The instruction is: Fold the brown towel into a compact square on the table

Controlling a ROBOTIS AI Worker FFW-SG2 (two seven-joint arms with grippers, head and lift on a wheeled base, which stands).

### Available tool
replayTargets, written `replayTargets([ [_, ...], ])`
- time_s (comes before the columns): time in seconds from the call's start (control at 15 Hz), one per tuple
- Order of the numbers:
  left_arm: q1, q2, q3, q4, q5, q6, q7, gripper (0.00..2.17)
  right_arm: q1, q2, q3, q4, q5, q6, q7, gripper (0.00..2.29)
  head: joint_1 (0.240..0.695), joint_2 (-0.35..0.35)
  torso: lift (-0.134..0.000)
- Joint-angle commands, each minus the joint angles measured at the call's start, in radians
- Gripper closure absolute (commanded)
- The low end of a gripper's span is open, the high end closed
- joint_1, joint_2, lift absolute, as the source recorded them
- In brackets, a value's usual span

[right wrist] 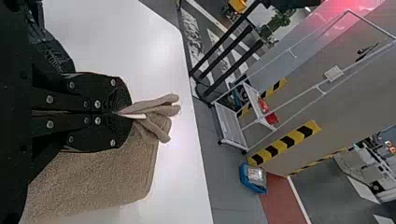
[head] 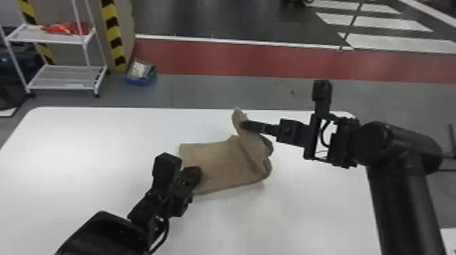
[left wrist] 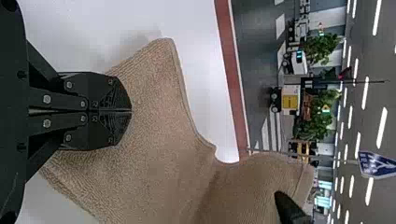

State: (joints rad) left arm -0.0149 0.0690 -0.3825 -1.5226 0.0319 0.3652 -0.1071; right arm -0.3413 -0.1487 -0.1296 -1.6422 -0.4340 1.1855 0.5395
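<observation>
Brown towel [head: 217,162], looped pile, folded, lies near the far edge of the smooth, white, round-cornered table [head: 84,142], its right end raised. Right gripper [head: 242,124]: jaws clamped on that bunched fold. Left gripper [head: 195,173]: jaws closed, over the left portion. Beyond: grey floor [head: 210,91] with red band [head: 237,61], white rack [head: 61,87].

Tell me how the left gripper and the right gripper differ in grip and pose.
The right gripper pinches a raised fold of the brown towel, while the left gripper shows no cloth clearly between its fingers. In the head view, the left gripper is over the towel's near left part, pointing away and rightward; the right gripper is at its far right part, pointing left. Both are black, with their fingers closed together.
</observation>
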Motion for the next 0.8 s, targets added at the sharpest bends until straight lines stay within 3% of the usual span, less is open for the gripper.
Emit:
replayTargets([
  [0.0,0.007,0.000,-0.006,-0.025,-0.006,0.039,0.000,1.97,-0.028,0.020,0.035,0.005,-0.017,0.032,-0.027,1.14,0.695,-0.127,-0.110],
  [0.33,0.019,0.002,-0.016,-0.060,-0.017,0.082,0.000,1.97,-0.025,0.050,0.090,0.019,-0.029,0.059,-0.041,1.14,0.695,-0.086,-0.110],
  [0.73,0.026,0.000,-0.024,-0.064,-0.017,0.082,0.000,1.97,0.002,0.064,0.139,0.039,0.018,0.023,-0.069,1.13,0.695,-0.064,-0.110],
])
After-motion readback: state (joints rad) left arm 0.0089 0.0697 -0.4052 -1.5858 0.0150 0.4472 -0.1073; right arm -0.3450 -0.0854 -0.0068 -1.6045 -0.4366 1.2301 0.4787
